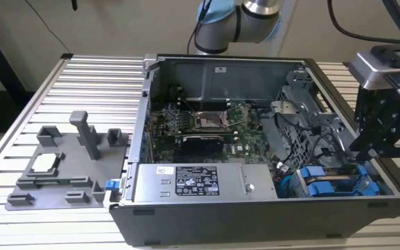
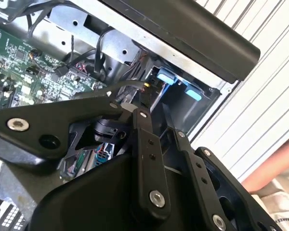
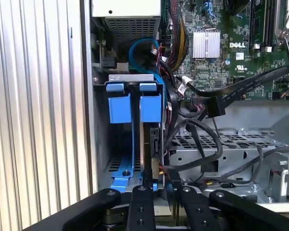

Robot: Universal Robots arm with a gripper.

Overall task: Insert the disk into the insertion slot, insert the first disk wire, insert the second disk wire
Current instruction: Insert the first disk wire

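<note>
Soft, even brightness overall, pale glare on the ribbed table [image 2: 269, 86], deeper shadow inside the computer case [image 1: 255, 221].

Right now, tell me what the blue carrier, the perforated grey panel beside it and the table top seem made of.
The blue carrier: likely moulded plastic, matt, uniformly coloured. The perforated grey panel: apparently sheet metal, dull finish, punched holes and folded edges. The table top: probably aluminium, pale ribbed slats with a soft sheen.
</note>
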